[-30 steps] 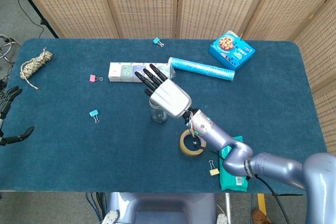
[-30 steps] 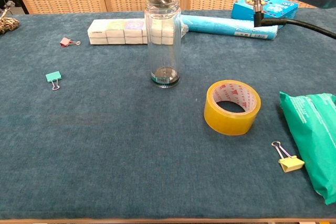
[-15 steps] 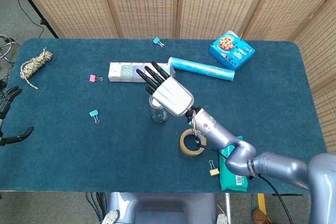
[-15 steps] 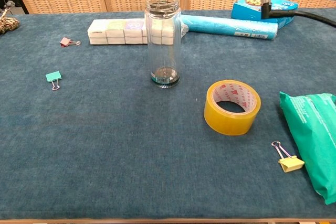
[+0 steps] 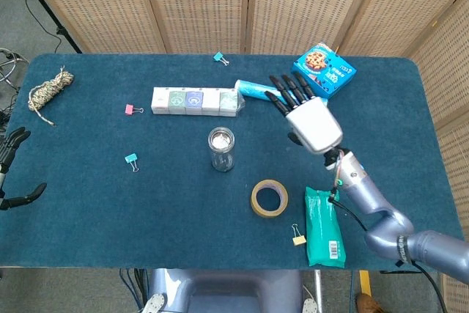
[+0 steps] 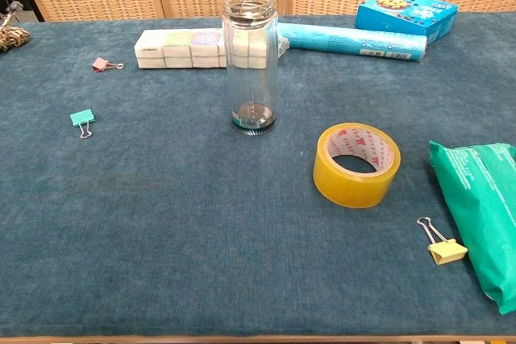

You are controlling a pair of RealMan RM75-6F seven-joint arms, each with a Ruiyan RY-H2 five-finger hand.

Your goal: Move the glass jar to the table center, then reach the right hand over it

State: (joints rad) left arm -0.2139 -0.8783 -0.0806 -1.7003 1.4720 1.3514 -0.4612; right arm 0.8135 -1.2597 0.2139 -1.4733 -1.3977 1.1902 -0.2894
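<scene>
Standing upright near the table centre, well apart from both hands, glass jar (image 5: pixel 221 149) already placed, so judged at the withdrawing step: right hand (image 5: pixel 309 119) empty with fingers (image 5: pixel 284 90) spread, off toward the right edge, moving away from above the jar mouth; left hand (image 5: pixel 13 170) over the left edge, loosely open, holding nothing. Counted near to far: one green packet (image 5: pixel 323 226), one tape roll (image 5: pixel 268 198), four binder clips, one jar, one blue tube (image 5: pixel 256 91), one cookie box (image 5: pixel 324 70).

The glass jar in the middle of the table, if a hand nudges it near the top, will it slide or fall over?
The glass jar would probably tip rather than slide: it stands tall and narrow on a small base. The blue table cloth looks napped, likely gripping the base. It looks empty, so probably light, and breakable.
</scene>
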